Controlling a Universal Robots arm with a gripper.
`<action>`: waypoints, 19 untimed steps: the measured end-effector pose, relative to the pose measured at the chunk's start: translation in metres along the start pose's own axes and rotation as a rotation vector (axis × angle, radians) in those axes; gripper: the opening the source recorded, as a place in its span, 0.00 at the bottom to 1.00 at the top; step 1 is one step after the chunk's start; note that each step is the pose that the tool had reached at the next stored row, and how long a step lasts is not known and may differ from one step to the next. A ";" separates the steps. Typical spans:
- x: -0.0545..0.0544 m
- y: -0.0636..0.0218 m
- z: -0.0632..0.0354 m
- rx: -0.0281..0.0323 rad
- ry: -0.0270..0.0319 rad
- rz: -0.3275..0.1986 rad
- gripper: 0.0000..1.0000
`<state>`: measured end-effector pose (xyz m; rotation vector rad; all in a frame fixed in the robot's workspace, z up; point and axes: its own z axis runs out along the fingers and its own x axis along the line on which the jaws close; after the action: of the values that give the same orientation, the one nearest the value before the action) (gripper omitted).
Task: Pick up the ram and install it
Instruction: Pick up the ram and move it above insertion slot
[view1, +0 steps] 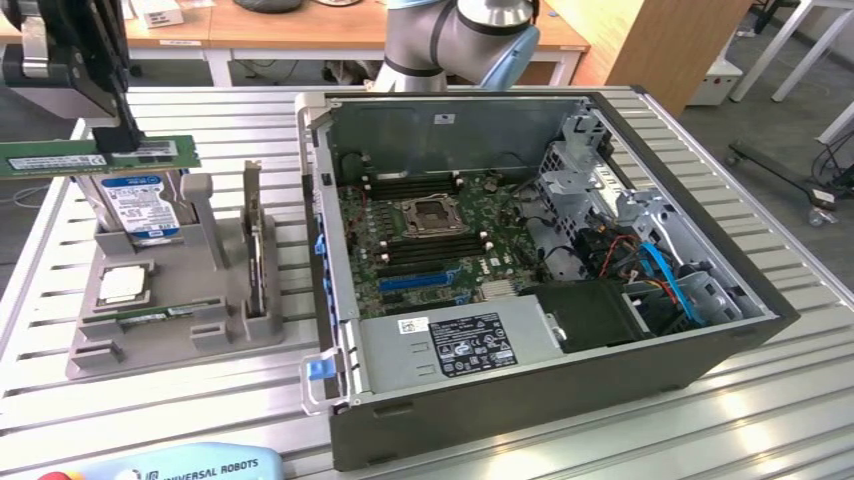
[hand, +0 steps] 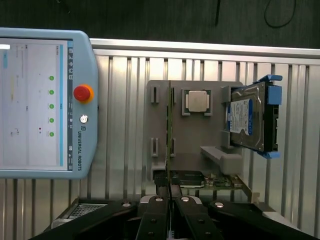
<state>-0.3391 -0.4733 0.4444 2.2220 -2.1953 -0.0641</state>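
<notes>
Probably light and stiff yet fragile, the ram (view1: 80, 158) hangs level in the air over the blue-labelled hard drive (view1: 140, 205). The gripper (view1: 123, 145) pinches its upper edge, fingers almost fully closed. Bare board edges, not chips or contacts, look safest to grip.

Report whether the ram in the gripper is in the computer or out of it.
Out. The shut gripper holds the ram level above the grey holder, at the exterior view's left of the open computer case.
</notes>
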 end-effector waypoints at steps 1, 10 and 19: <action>0.000 -0.0012 0.0000 0.0000 -0.0001 0.000 0.11; 0.000 -0.0093 -0.0004 0.0000 0.0000 0.000 0.11; 0.000 -0.0125 -0.0005 -0.0001 0.0000 0.000 0.11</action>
<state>-0.3265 -0.4734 0.4444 2.2220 -2.1953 -0.0641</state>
